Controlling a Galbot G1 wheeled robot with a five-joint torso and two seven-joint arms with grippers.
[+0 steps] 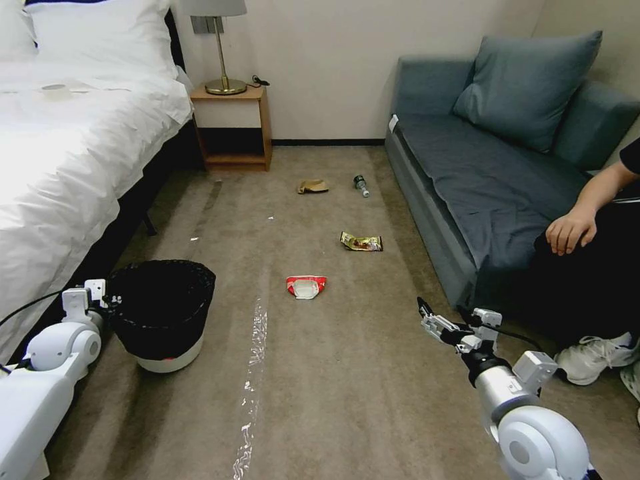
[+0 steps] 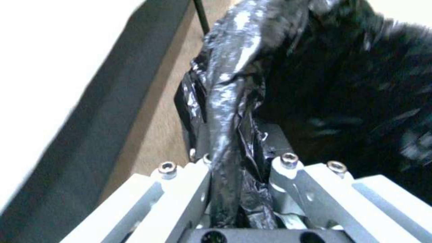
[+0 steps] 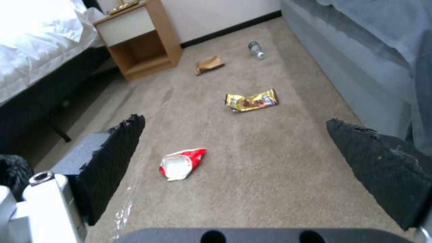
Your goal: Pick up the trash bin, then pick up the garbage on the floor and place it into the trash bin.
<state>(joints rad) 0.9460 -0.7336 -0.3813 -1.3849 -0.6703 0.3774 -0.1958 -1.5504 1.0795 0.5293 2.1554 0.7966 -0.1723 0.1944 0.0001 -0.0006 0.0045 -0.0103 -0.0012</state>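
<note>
Left hand is clamped on the trash bin rim; right hand hangs spread apart near the sofa's front corner.

Carpet: matt, short rough pile. Beside the bin, smooth white plastic; its bag, glossy crinkled black film. Beyond the bin, a wrapper is gleaming gold foil; right pads, coarse black rubber.
</note>
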